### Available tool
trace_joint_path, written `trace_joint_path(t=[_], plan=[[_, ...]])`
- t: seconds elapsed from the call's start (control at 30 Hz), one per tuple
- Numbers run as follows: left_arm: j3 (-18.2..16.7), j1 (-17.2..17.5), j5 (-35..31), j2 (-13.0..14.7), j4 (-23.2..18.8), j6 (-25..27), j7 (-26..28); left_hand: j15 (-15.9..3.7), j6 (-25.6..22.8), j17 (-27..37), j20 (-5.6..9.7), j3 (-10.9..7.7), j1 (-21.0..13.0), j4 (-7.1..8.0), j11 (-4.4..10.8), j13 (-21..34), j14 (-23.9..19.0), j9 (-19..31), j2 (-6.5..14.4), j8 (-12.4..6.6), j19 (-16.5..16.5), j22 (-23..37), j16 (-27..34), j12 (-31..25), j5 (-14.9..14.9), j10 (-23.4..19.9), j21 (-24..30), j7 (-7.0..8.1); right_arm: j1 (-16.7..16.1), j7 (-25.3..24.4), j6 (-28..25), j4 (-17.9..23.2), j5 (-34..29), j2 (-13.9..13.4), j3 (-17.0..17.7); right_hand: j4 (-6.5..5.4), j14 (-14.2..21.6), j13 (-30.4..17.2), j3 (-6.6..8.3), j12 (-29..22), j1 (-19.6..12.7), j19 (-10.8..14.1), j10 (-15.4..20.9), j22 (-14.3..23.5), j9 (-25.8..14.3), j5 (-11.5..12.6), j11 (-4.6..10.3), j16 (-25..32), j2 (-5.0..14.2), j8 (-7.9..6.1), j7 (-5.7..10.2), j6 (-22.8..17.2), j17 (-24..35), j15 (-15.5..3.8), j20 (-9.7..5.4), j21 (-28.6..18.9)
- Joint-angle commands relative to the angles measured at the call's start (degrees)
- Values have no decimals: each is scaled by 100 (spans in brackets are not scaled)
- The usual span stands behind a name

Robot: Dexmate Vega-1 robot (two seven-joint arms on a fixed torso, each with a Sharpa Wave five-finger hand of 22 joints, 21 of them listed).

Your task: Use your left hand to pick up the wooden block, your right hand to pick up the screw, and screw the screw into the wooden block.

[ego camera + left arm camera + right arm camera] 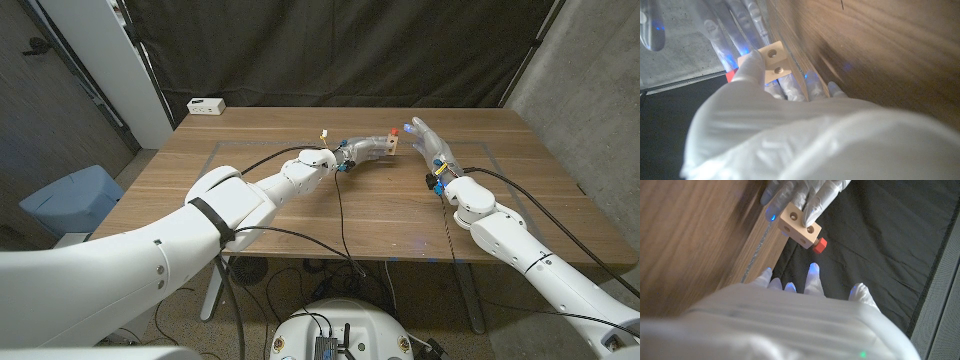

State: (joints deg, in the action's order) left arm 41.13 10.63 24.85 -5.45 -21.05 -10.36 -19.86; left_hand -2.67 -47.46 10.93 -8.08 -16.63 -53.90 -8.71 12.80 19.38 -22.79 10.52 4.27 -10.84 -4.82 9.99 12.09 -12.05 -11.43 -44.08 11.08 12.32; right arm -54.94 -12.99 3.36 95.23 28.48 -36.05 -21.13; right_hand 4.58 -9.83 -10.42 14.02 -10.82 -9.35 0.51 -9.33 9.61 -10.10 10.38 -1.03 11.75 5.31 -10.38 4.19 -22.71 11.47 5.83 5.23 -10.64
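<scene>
My left hand (366,149) grips a small pale wooden block (395,147) above the far middle of the table (300,215). In the left wrist view the left hand (765,125) pinches the block (774,61), which has two round holes in one face. The red screw (820,245) sticks out of one side of the block (797,225), held by the left hand (805,195). My right hand (428,146) stands just right of the block with its fingers spread, holding nothing. The right hand (805,310) is a short way from the screw, its fingertips (813,270) apart from it.
A white box (206,105) lies at the table's far left corner. A blue chair (68,200) stands beside the table on the left. A black curtain (350,50) hangs behind the far edge. Cables (340,215) trail from both arms over the table.
</scene>
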Motion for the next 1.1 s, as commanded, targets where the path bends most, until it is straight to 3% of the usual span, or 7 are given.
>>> trace_joint_path(t=[0.03, 0.77, 1.1], plan=[[-17, -6, 16, -24, 88, -149, -104, -342, -55, 18, 6, -53, 55, 4, -20, 5, 13, 31, -3, -45, 27, 27, 8, -36, -30, -2, 30, -12, 84, 69, 60, -77, -26, 56, -85, 9, -374, -6, 3, -15, 62, -19, -15, 16, -9, 3, 15, -4, 0, -3, -19, 28, 16, 19, 18, -27], [1, -48, -11, -51, 88, -30, 1, -334, -70, 18, 12, -54, 54, 1, -20, 5, 20, 31, -3, -51, 30, 27, 7, -34, -31, 6, 29, -17, 144, 164, 59, -119, -17, 87, -170, 10, -384, -6, 11, -10, 78, -16, -29, 16, -8, 5, 10, -6, 3, -10, -41, 19, 18, 19, 11, -28], [22, 40, -12, 39, -169, 102, 33, -333, -56, 18, 9, -51, 63, 5, -19, 5, 19, 31, -5, -45, 29, 27, 8, -36, -29, 2, 30, -22, 151, 160, 19, -90, -18, 76, -180, 13, -378, -5, 17, -12, 80, -14, -28, 16, -8, 6, 12, -4, 6, -12, -41, 13, 17, 20, 13, -29]])
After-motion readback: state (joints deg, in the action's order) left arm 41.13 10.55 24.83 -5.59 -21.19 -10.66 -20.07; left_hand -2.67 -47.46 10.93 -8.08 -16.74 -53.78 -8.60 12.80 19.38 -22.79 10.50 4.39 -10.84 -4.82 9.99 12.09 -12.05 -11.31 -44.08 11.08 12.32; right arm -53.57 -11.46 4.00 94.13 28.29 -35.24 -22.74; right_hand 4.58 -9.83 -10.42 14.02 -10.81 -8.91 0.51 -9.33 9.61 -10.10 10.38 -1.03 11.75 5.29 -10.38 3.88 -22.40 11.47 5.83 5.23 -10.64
